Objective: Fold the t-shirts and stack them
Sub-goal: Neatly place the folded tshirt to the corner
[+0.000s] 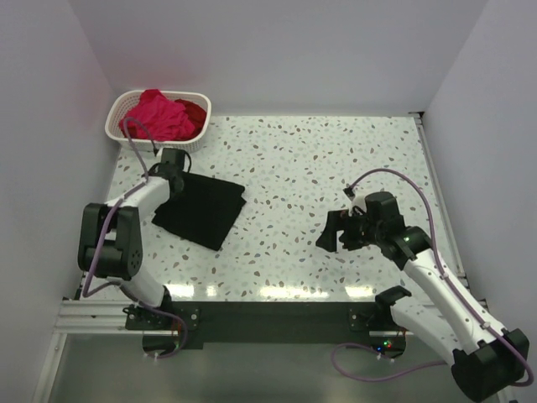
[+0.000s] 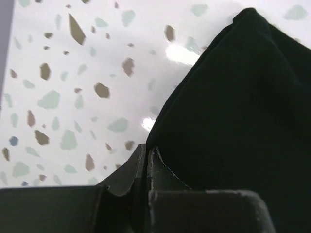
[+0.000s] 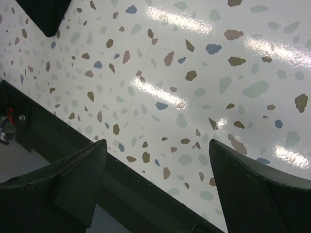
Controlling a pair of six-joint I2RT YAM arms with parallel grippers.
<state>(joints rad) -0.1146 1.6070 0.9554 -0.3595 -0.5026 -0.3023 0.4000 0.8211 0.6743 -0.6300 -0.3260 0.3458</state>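
A folded black t-shirt [image 1: 201,210] lies flat on the left of the table. My left gripper [image 1: 174,165] is at its far left corner. In the left wrist view the gripper [image 2: 148,148] is shut, and the black cloth [image 2: 233,107] comes out right at the fingertips, so it seems pinched there. A magenta-pink t-shirt [image 1: 158,113] and a deep red one [image 1: 195,112] lie crumpled in the white basket [image 1: 117,128]. My right gripper [image 1: 337,232] hovers open and empty over bare table at the right; its wrist view [image 3: 157,141] shows a corner of the black shirt [image 3: 43,14].
The white lattice basket stands at the far left corner, just behind my left gripper. The table's near edge and dark frame rail [image 3: 58,141] show below my right gripper. White walls close in the table on three sides.
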